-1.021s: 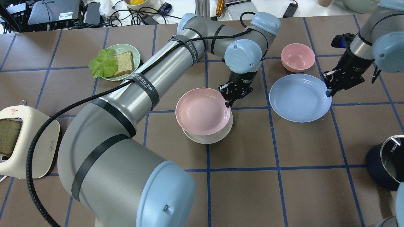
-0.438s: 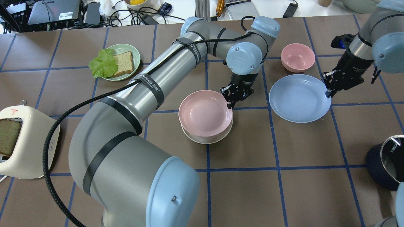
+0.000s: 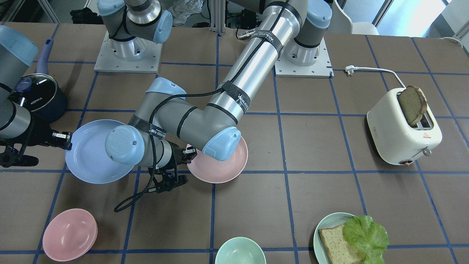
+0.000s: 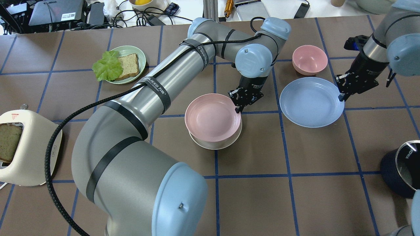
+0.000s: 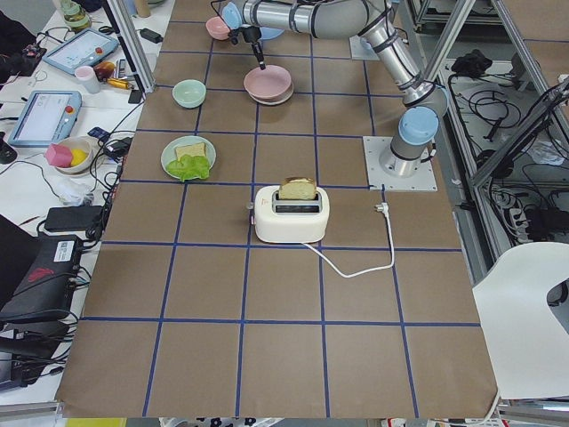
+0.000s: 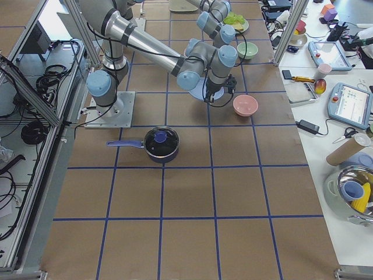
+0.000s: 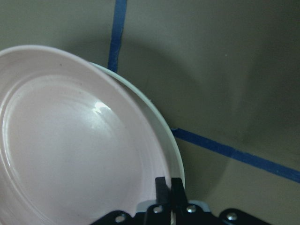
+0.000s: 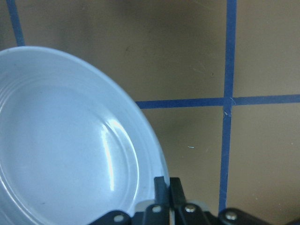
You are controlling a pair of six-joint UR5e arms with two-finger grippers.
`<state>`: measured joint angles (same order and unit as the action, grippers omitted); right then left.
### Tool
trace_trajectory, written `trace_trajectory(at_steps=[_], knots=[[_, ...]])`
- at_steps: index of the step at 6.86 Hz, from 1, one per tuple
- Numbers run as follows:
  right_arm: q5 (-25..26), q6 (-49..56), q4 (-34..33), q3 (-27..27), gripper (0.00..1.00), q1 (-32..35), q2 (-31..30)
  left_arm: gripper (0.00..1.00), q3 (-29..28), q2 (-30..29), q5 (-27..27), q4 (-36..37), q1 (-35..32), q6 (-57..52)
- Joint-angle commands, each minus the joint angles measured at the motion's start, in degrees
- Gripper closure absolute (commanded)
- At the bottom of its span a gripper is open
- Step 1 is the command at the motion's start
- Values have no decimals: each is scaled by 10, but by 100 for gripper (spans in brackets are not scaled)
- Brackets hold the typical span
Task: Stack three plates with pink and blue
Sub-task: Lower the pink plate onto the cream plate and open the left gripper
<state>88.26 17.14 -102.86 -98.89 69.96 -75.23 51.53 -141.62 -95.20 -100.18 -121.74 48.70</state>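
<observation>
Step looked like pink-on-cream placement: L tool (image 4: 239, 106) clamped narrow on pink plate (image 4: 212, 117) rim, plate over cream plate (image 4: 216, 145), slightly offset. R tool (image 4: 341, 95) pinched blue plate (image 4: 310, 101) rim, well apart above desk (image 4: 262, 157). Next prob: release pink, bring blue over.

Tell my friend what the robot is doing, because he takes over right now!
Left end effector: shut on the rim of the pink plate, which lies over the cream plate, slightly off-centre.
Right end effector: shut on the rim of the blue plate, which is held apart from the other two.
Done: pink over cream.
Left: probably release the pink plate, then bring the blue plate onto the stack.
</observation>
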Motion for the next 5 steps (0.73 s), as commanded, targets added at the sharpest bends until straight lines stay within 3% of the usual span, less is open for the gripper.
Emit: trace_trajectory(at_steps=[1, 2, 5], knots=[[0, 0, 0, -1, 100, 0, 1, 30, 0, -1, 1, 0, 1, 0], [0, 0, 0, -1, 100, 0, 1, 9, 0, 1, 5, 0, 0, 0], [-5, -4, 0, -2, 100, 1, -1, 0, -8, 32, 0, -4, 5, -10]])
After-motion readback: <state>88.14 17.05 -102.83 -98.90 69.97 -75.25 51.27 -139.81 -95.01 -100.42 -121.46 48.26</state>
